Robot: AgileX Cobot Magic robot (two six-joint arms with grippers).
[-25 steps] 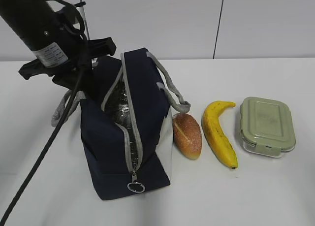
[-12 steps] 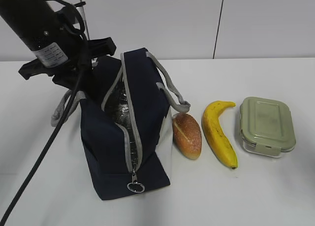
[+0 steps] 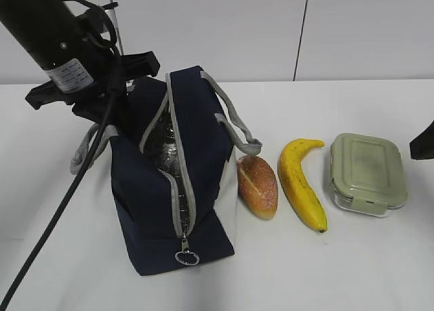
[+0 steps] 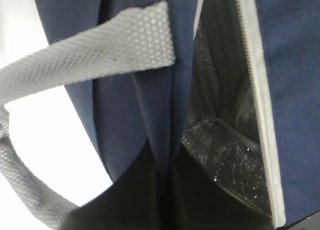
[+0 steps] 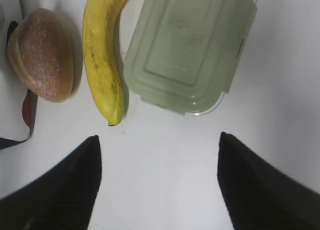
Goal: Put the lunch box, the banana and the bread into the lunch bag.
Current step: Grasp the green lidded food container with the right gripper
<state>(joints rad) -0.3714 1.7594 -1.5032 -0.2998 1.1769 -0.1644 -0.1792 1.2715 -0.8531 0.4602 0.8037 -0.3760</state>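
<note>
Ahead of the right tool (image 5: 156, 185), its fingers spread apart, lie the sage-lidded lunch box (image 5: 192, 47), smooth curved banana (image 5: 102, 54) and glossy oval bread (image 5: 45, 62) on the white surface (image 3: 352, 270) — that tool newly showing at the exterior view's right edge — while the left tool (image 4: 165, 210) is pinched on the woven navy lunch bag (image 3: 176, 182).

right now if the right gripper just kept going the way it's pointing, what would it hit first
Probably the lunch box: it lies ahead between the open right gripper's fingers, with bare table before it. Depth is unclear.

White table (image 3: 380, 270): lunch bag (image 3: 146, 202), bread (image 3: 258, 186), banana (image 3: 300, 183), lunch box (image 3: 368, 173)
</note>
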